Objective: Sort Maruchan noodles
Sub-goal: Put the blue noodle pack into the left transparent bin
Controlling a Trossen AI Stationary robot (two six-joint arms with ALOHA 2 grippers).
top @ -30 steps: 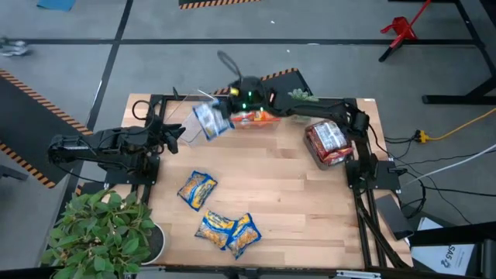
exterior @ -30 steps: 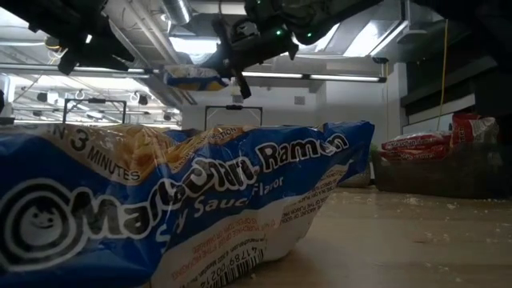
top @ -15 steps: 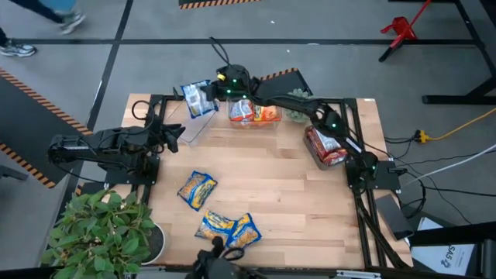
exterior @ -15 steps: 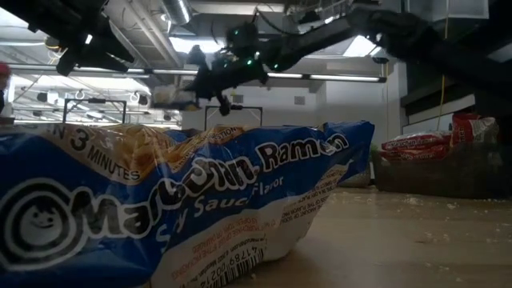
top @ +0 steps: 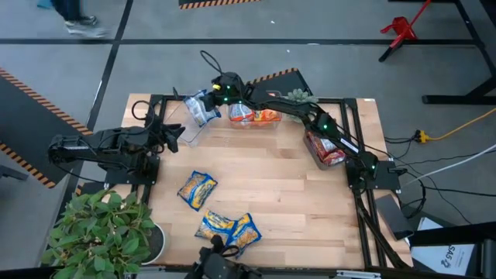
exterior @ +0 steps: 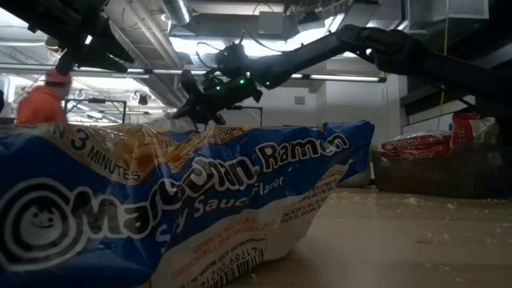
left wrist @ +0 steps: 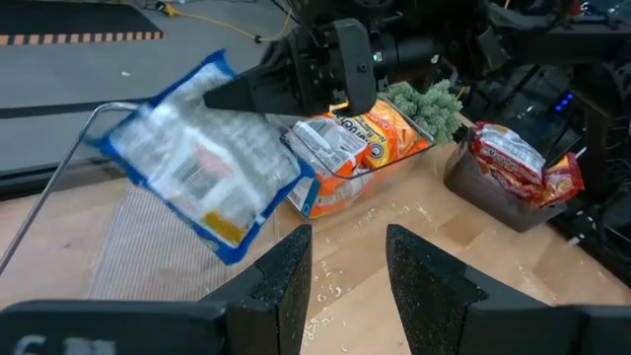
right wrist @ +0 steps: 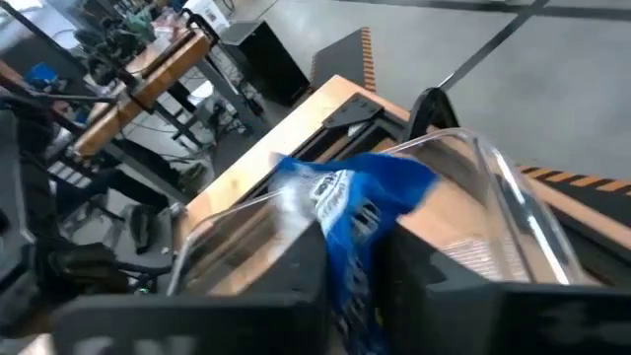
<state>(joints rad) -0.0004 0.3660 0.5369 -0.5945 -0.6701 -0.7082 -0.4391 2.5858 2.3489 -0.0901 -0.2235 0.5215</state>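
My right gripper (top: 215,94) reaches over the table's far left corner, opening on a blue-and-white Maruchan packet (top: 200,107) above a clear bin (top: 188,128). The left wrist view shows that packet (left wrist: 202,173) tilted in the air. Three yellow-and-blue packets (top: 197,188) (top: 215,226) (top: 245,232) lie flat near the near edge; one fills the low view (exterior: 184,208). Orange packets (top: 254,115) sit in a bin at the far edge, and red ones (top: 325,143) in a bin on the right. My left gripper (left wrist: 347,271) waits open at the table's left. My right gripper is letting go of the blue-and-white packet from between its two fingers at one edge (left wrist: 237,110). The fingers (left wrist: 258,91) come slanting down from the table's right. The packet is lifted clear, tilted and hanging out past the fingertips over the clear bin's rim (right wrist: 493,163).
A small green spiky plant (left wrist: 426,102) stands at the far edge by the orange bin. A leafy potted plant (top: 105,232) sits at the near left corner. Bare wood (top: 271,174) lies in the table's middle. A person in orange (exterior: 50,100) moves in the room behind.
My right gripper has carried the blue-and-white packet from beside the orange bin toward the table's far left corner. It has then come down and tipped toward the clear bin. The packet has turned with it and is now being let go. My left arm has kept still.
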